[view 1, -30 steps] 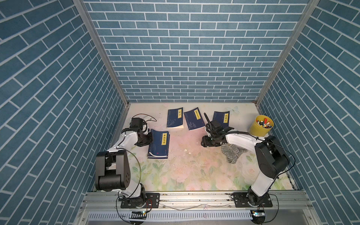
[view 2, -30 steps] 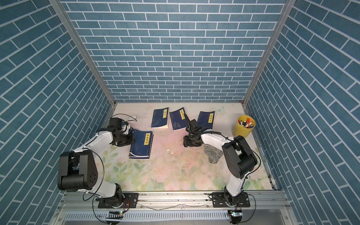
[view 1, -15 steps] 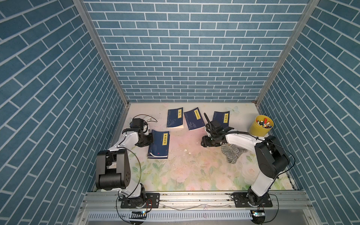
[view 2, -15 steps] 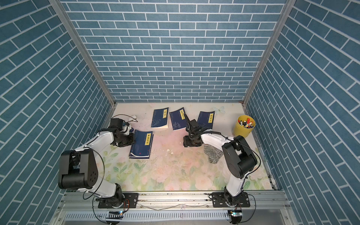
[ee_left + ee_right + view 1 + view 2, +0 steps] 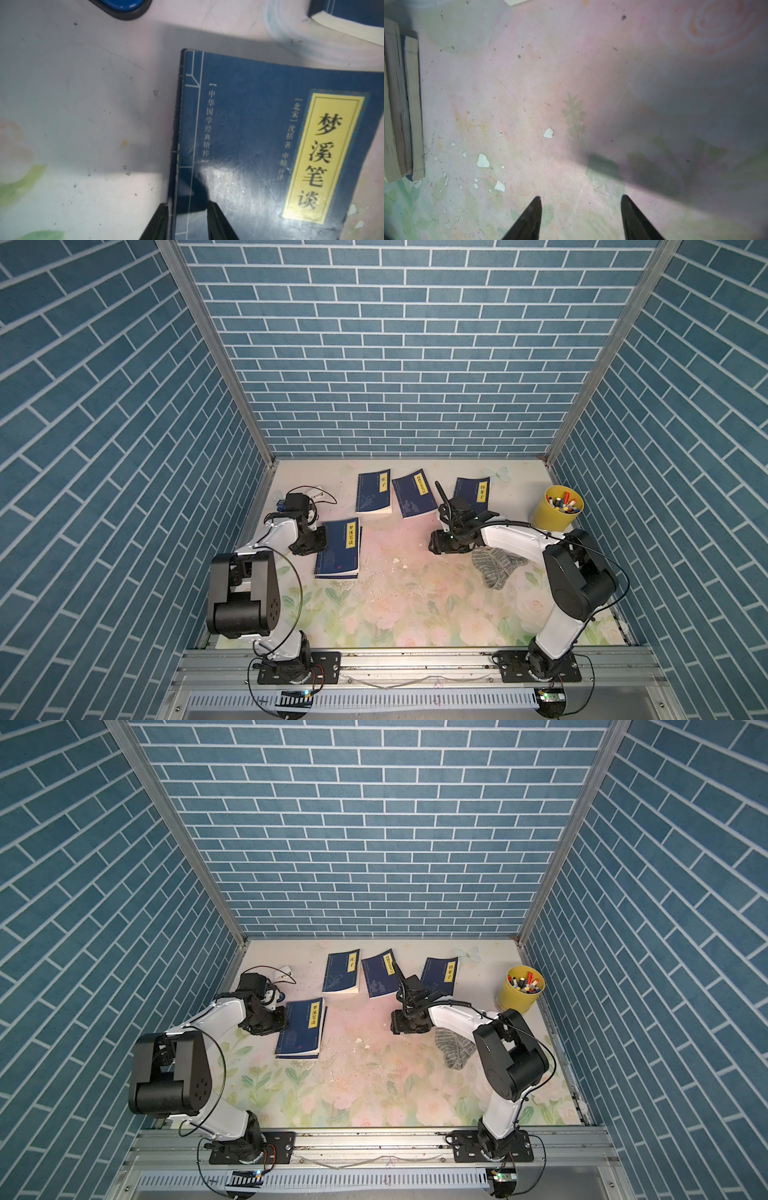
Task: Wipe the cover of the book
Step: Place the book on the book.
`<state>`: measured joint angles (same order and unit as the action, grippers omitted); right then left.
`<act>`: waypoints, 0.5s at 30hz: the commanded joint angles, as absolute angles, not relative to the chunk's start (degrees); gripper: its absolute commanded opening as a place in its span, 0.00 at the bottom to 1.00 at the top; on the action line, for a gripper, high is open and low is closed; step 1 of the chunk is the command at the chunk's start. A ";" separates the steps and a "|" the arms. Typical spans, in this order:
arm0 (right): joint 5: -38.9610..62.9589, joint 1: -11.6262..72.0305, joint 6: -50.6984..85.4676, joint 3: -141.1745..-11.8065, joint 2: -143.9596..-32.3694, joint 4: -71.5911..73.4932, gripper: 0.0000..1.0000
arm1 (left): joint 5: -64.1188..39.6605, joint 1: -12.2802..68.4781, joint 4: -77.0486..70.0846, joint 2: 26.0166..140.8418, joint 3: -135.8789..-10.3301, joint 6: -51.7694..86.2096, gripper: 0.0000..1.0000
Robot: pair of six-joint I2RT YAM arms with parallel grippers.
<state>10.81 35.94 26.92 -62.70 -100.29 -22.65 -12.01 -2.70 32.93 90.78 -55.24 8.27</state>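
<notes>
Book [image 5: 259, 145] spine edge between parted left claw [image 5: 187, 203] tips.

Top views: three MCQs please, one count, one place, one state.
1. Blue books: A two; B four; C six.
2. Grey cloth lies: A on the table by the right arm; B on a book; C in the yellow cup.
3. Right gripper fingers: A shut on cloth; B open, empty; C shut on a book.
1B, four covers show in both top views. 2A, it lies flat beside that arm, away from the yellow cup. 3B, right wrist view shows an empty gap.
</notes>
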 commanded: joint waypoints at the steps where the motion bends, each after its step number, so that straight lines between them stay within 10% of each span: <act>1: 11.17 35.74 26.02 -61.57 -99.84 -22.69 0.61 | -9.63 -2.46 34.61 91.51 -57.19 7.81 0.38; 15: 9.53 35.77 25.75 -62.66 -98.71 -24.31 0.61 | -14.17 -1.98 26.78 86.55 -60.60 14.41 0.60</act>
